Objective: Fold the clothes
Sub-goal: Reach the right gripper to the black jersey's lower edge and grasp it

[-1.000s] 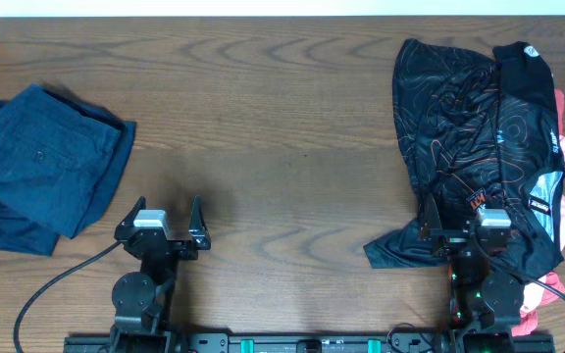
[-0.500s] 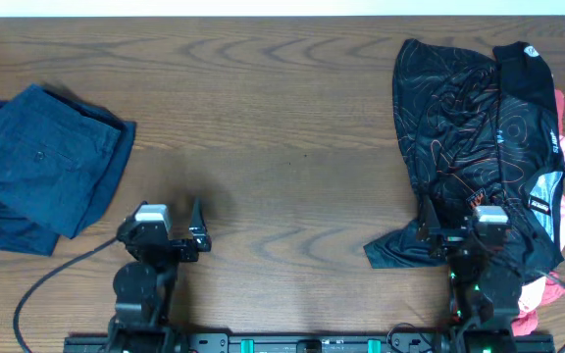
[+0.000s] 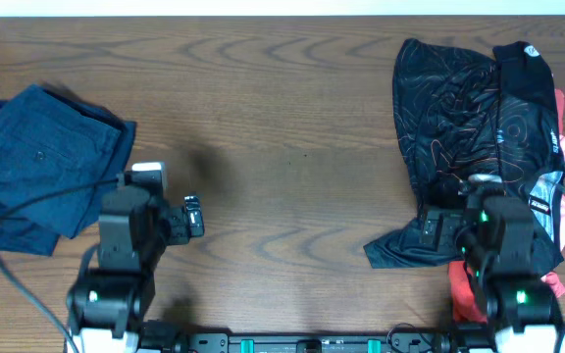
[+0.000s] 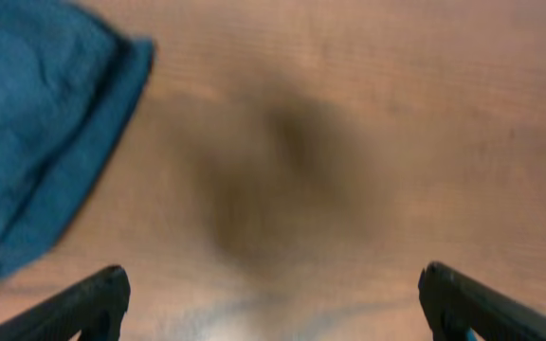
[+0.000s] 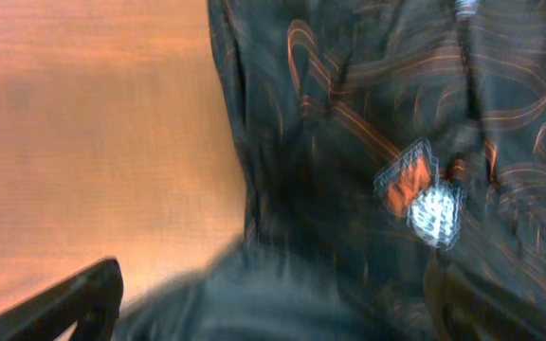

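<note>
The black jersey [image 3: 459, 108] with orange contour lines lies crumpled at the right of the table, on top of a coral-pink garment [image 3: 554, 282] that shows only at its right and lower edges. My right gripper [image 3: 457, 224] is open and empty, hovering over the jersey's lower left part. In the right wrist view the jersey [image 5: 368, 142], with an orange-and-white logo, fills the space between the open fingers [image 5: 273, 308]. My left gripper [image 3: 168, 216] is open and empty over bare wood at the lower left, its fingers [image 4: 273, 303] spread wide.
A folded dark blue garment [image 3: 37, 167] lies at the table's left edge, just left of my left gripper; its corner shows in the left wrist view [image 4: 36, 123]. Brown wooden tabletop [image 3: 282, 127] lies between the two arms. Cables trail from both arm bases.
Both arms have turned their wrists from their resting poses. The left gripper has stayed near the blue garment's edge, the right one over the jersey's lower part.
</note>
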